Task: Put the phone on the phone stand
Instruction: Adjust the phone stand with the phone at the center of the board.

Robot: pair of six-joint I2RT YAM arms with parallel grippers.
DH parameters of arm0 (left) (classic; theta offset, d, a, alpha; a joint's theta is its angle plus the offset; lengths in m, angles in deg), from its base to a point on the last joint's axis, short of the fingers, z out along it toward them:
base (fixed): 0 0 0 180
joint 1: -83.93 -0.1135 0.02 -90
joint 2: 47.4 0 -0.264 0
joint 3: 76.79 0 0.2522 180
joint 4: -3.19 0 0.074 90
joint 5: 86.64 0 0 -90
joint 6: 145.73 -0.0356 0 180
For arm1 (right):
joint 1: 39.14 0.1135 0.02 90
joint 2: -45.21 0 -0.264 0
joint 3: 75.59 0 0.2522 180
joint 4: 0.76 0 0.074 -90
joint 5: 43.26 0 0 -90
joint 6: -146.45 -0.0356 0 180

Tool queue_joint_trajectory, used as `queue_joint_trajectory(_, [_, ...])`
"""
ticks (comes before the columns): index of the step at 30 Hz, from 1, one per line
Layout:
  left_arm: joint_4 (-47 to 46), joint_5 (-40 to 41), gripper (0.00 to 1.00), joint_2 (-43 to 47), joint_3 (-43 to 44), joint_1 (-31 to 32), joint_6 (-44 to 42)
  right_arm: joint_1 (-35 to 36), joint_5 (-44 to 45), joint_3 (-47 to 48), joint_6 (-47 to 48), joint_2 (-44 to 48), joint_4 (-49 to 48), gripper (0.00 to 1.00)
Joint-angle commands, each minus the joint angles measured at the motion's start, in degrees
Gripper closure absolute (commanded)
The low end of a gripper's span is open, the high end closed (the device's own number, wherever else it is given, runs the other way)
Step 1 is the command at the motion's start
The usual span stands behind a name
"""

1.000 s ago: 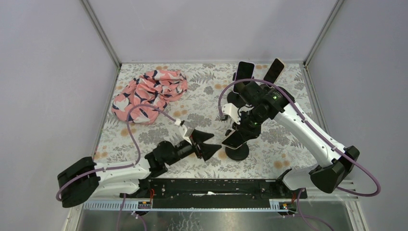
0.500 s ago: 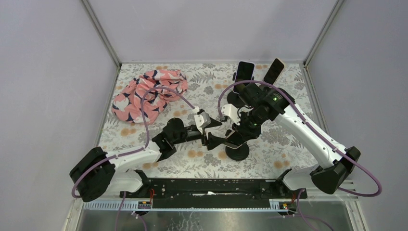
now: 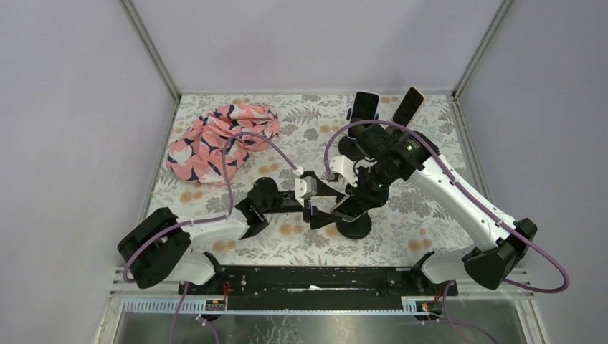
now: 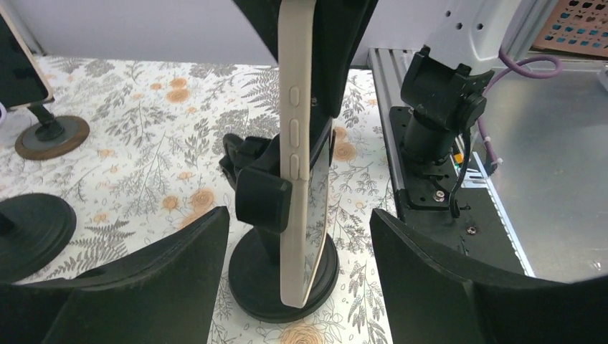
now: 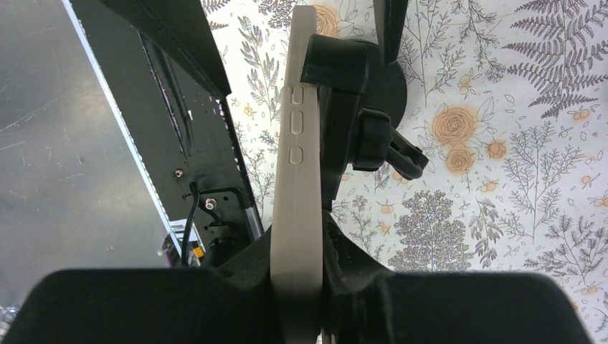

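A cream-cased phone (image 4: 297,143) stands upright and edge-on, clamped between the right arm's jaws, which grip it from above. Just below those jaws, its back rests against the cradle of a black phone stand (image 4: 264,202) on the floral desk (image 3: 287,244), and its lower edge reaches down towards the round base. The left arm's jaws are spread wide and empty, one on each side of the phone and stand, touching neither. The placement looks nearly done. What probably remains is to close the left jaws on the phone and stand, then let go and check the phone stays put.
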Motion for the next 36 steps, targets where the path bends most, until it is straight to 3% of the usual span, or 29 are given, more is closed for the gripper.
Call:
queue_joint_trajectory(1, [-7.8,-1.9,0.22,-0.1,-0.1,-0.3,1.6,0.3,0.6,-0.2,-0.8,0.8,1.2,0.91])
queue_joint_trajectory(9, [-9.1,-3.1,0.38,-1.8,1.1,-1.1,3.6,0.3,0.5,-0.1,-0.9,0.8,1.3,0.91])
queue_joint_trajectory(26, [-15.8,-5.8,0.43,-5.6,2.9,-2.0,8.8,0.4,0.2,-0.6,-0.8,0.9,1.3,0.91])
queue_joint_trajectory(28, [-15.7,-6.7,0.49,-6.1,3.2,-2.0,9.1,0.4,0.1,-0.6,-0.8,0.9,1.3,0.91])
queue_joint_trajectory(36, [-15.6,-8.9,0.96,-8.0,4.2,-2.1,10.6,0.5,0.3,-0.4,-0.9,0.8,1.4,0.91])
